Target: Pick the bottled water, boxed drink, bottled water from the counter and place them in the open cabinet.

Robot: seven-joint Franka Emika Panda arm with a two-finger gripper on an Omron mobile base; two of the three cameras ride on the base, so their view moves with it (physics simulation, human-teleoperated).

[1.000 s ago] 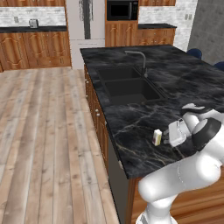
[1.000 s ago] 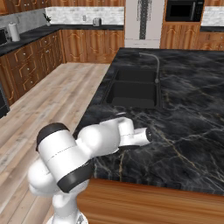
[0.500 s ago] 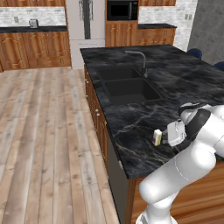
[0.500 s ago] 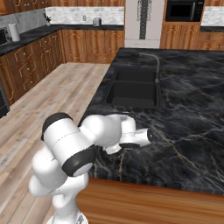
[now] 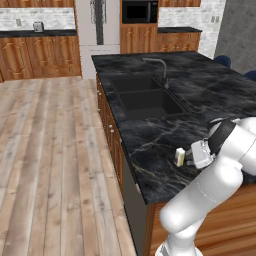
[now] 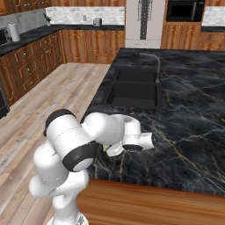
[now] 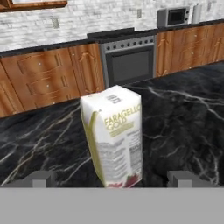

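Carton (image 7: 114, 136): stood upright on the black marble bench (image 7: 183, 127), centre of the hand view, between the fingertips (image 7: 40, 178). Tool (image 5: 189, 158): spread wide, released, level with the carton (image 5: 179, 157) at lower right of the left base view.

All three pictures are evenly and softly lit, with no single visible light source and no harsh glare. The black marble surface (image 5: 200, 95) stays dark, with only a faint sheen on its white veins. Just ahead of the end effector (image 7: 111, 178), the boxed drink (image 7: 113, 135) is bright on its front face and shaded on its left side, casting almost no shadow. Edges look soft and slightly blurry throughout, with coarse rendered textures. No distortion bends the edges.
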